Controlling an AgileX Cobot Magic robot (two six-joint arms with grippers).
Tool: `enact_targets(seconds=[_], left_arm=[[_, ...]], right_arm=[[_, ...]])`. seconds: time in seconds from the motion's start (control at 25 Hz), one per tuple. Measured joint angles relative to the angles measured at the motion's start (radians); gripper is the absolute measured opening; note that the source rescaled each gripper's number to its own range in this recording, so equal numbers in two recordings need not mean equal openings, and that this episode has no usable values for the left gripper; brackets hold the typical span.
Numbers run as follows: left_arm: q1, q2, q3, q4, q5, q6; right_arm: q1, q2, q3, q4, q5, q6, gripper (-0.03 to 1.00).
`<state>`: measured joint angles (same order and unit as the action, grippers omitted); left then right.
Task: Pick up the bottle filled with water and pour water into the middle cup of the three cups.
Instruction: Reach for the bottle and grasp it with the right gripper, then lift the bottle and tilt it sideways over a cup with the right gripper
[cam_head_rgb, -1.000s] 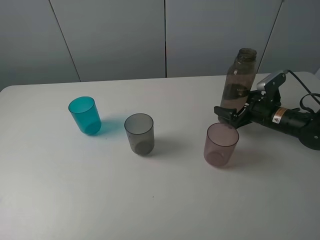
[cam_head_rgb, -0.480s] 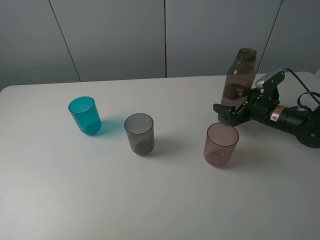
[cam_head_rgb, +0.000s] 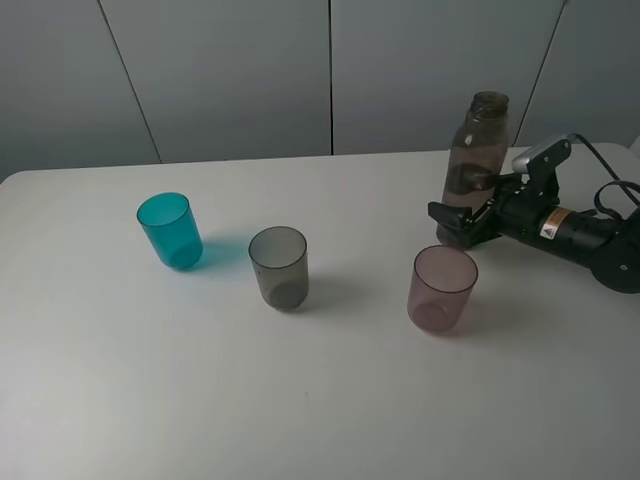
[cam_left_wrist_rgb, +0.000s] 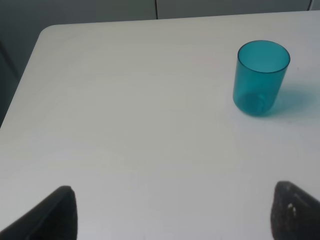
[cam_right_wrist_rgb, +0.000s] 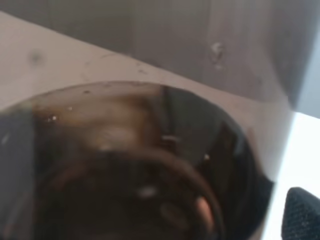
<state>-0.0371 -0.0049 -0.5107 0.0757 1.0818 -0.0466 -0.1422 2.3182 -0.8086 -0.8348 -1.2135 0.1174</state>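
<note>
closest to me on the bench (cam_head_rgb: 330, 400) stands the pinkish cup (cam_head_rgb: 441, 292), upright and with nothing in it. further along the row to its left is the middle cup (cam_head_rgb: 279, 268), the smoky grey one. the teal cup (cam_head_rgb: 170, 232) comes last, set a touch further back. all three stand well apart.

the left end effector (cam_left_wrist_rgb: 175, 215) hangs released over bare bench near the teal cup, its fingers (cam_left_wrist_rgb: 57, 215) spread wide and holding nothing.

behind the pinkish cup, the right end effector (cam_head_rgb: 463, 215) lies low and almost level, its jaws on either side of the lower part of the bottle (cam_head_rgb: 478, 150). the bottle stands upright near the far right of the bench, its wide mouth open to the ceiling. whether the jaws have actually clenched on it i cannot tell. the wrist view is filled with brown plastic and shows no contact.

so the step in hand, as i read it, is securing the grasp. the squeeze should be firm and square on the body, because a low hold on a tall, water-laden bottle invites it to tip. then it should lift straight up and stay vertical (no cap, so any lean spills).

the pinkish cup sits just in front of the bottle, on the way to the grey one. the carry ought to rise above its rim before moving across. tilting should wait until the mouth is over the middle cup.
</note>
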Motion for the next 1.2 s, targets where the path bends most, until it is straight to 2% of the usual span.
enact_targets(seconds=[0.08, 0.12, 0.16, 0.2, 1.2], left_arm=[[0.000, 0.000, 0.000, 0.000, 0.000, 0.000], [0.000, 0.000, 0.000, 0.000, 0.000, 0.000], [0.000, 0.000, 0.000, 0.000, 0.000, 0.000], [0.000, 0.000, 0.000, 0.000, 0.000, 0.000], [0.000, 0.000, 0.000, 0.000, 0.000, 0.000]], right_arm=[[0.000, 0.006, 0.000, -0.002, 0.000, 0.002, 0.61], [0.001, 0.006, 0.000, -0.006, 0.000, 0.002, 0.39], [0.001, 0.008, 0.000, -0.010, 0.000, 0.004, 0.12], [0.001, 0.008, 0.000, -0.013, 0.000, 0.006, 0.05], [0.001, 0.004, 0.000, -0.021, 0.008, -0.005, 0.05]])
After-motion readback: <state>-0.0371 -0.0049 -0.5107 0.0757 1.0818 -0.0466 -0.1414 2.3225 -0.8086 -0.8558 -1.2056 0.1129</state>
